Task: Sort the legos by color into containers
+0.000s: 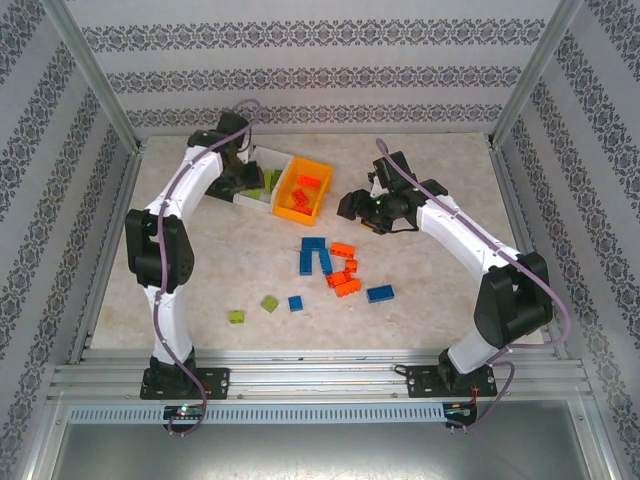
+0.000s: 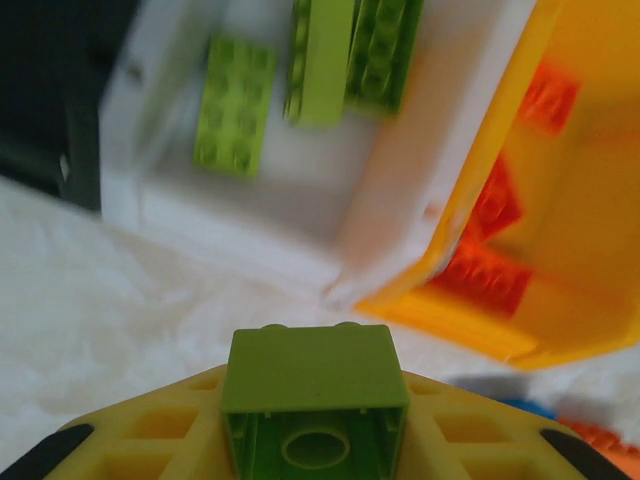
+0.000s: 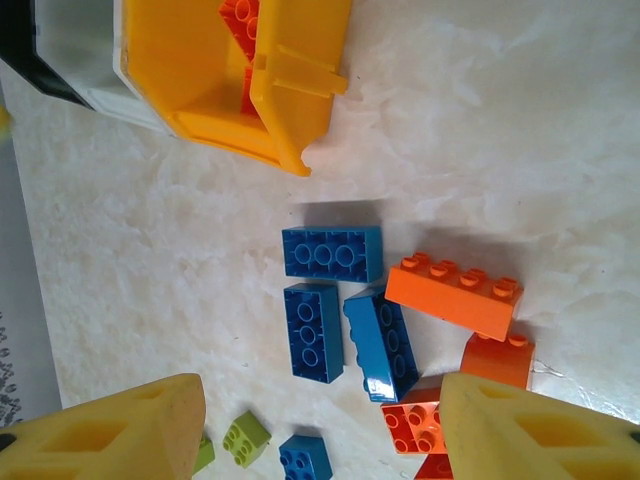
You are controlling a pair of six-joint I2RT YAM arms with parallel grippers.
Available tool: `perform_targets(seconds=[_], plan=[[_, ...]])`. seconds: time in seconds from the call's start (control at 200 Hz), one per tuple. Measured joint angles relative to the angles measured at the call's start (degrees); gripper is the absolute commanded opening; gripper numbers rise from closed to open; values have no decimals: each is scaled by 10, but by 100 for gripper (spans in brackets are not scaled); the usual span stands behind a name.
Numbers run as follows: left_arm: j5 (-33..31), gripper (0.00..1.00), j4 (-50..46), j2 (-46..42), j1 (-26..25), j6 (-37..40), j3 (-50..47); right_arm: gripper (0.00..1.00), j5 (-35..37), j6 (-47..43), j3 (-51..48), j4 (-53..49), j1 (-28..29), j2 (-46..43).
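My left gripper [image 2: 315, 445] is shut on a lime green lego [image 2: 312, 368], which sits hollow side toward the camera between the yellow fingers, just in front of the white container [image 2: 300, 215]. That container holds up to three green legos [image 2: 235, 105]. Beside it, the orange-yellow container [image 2: 590, 210] holds orange-red legos [image 2: 485, 275], and the black container [image 2: 40, 100] is at the left. In the top view my left gripper [image 1: 243, 172] is at the containers. My right gripper [image 1: 352, 205] hangs open and empty above a cluster of blue legos [image 3: 312, 330] and orange legos [image 3: 455, 293].
Loose legos lie mid-table: a blue and orange cluster [image 1: 330, 265], a blue brick [image 1: 380, 293], two small green ones [image 1: 236, 317] [image 1: 269, 303] and a small blue one [image 1: 296, 303]. Metal frame rails [image 1: 300, 372] border the table's near edge and sides.
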Motion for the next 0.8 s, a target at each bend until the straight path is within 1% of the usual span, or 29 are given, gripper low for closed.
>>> perform_targets(seconds=[0.145,0.225,0.26,0.37,0.425,0.704,0.799], plan=[[-4,39,-1,70,1,-1,111,65,3,0,0,-8,0,0],[-4,47,-1,104,2,-7,141,65,8,-2,0,-12,0,0],[-3,49,-2,117,3,-10,149,65,9,-2,0,-15,0,0],[2,54,-3,146,13,-19,156,65,13,-5,0,-22,0,0],[4,55,-3,154,18,-23,157,65,14,-7,0,-25,-1,0],[19,55,-3,160,30,-30,156,65,15,-11,22,-30,0,21],[24,55,-1,151,30,-30,137,65,15,-12,34,-30,0,38]])
